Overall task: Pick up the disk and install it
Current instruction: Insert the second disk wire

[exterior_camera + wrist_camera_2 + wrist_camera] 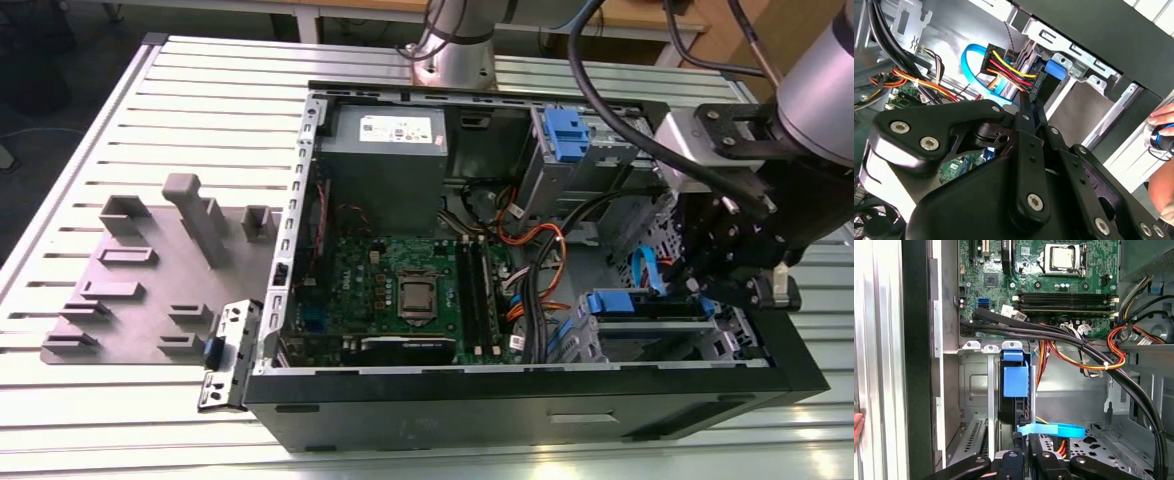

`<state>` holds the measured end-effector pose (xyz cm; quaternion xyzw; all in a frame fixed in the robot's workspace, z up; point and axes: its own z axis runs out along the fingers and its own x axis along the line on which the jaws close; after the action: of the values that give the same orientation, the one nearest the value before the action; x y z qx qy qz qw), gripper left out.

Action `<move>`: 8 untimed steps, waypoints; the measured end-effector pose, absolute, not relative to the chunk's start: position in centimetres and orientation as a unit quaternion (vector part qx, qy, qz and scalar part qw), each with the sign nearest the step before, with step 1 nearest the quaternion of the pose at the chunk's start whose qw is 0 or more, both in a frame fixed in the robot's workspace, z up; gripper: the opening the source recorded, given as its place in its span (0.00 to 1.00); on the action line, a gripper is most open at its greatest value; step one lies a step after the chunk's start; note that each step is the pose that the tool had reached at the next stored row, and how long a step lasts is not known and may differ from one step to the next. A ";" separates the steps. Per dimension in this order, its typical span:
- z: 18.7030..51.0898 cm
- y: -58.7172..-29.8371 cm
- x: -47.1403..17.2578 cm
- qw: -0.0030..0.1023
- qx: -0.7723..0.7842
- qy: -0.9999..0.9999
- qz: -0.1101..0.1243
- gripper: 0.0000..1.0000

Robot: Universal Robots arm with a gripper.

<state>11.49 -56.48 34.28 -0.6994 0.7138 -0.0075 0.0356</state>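
A ribbed aluminium worktop (pixel 160 130) of long parallel slats carries an open black computer case (pixel 534 410), lying on its side, and a flat grey fixture plate (pixel 127 300) with raised blocks at the lower left of the exterior view. Inside the case lie a green motherboard (pixel 400 290), a grey power supply (pixel 384 135) at the upper centre, and bundles of orange, yellow and black wiring.

The end effector (pixel 734 265), a black linkage of bolted metal bars, hangs inside the case at the right of the exterior view, over the drive cage. Whether its fingers are parted or closed cannot be told, as the tips are hidden behind its own links in both wrist views.

The disk (pixel 1015 390) sits upright in the drive bay, at the centre of the first wrist view, its blue plastic carrier glossy against the dull stamped steel of the cage. A pale blue flat cable (pixel 1051 430) and a multicoloured power plug (pixel 1009 67) attach at its end.

Judging by this, the work is at the install stage, with the drive already slotted. A finishing move would call for a straight push along the rails, clear of the cables.

A person's hand (pixel 1164 125) is out beyond the case edge at the right of the second wrist view.
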 end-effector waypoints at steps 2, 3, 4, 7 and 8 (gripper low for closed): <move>34.2 -56.5 11.5 0.036 -0.699 0.714 -0.008 0.16; 34.1 -56.6 11.5 0.035 -0.699 0.714 -0.008 0.16; 34.1 -56.6 11.5 0.035 -0.699 0.714 -0.008 0.16; 33.9 -56.7 11.5 0.035 -0.699 0.714 -0.008 0.16; 33.9 -56.7 11.5 0.035 -0.699 0.714 -0.008 0.16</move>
<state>11.48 -56.68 33.92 -0.6994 0.7138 -0.0083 0.0348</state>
